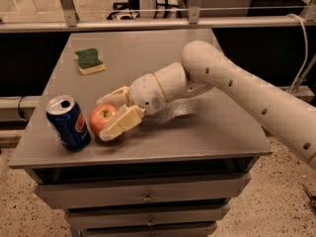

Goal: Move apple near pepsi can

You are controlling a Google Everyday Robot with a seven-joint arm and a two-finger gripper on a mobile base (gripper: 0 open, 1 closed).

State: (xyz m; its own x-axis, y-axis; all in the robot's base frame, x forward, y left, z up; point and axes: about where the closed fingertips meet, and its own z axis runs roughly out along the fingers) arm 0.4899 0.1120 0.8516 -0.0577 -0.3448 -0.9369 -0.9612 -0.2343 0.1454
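Observation:
The red apple (101,117) with yellowish patches sits at the table's front left, just right of the dark blue pepsi can (68,124), almost touching it. The can stands upright near the front left corner. My gripper (104,118) reaches in from the right and its two cream fingers straddle the apple, one behind it and one in front, open around it. The apple's underside looks to be at the table surface.
A green-and-yellow sponge (90,61) lies at the back left of the grey table (207,137). My white arm (237,88) crosses the right half of the table. Drawers sit below the front edge. A metal rail runs behind the table.

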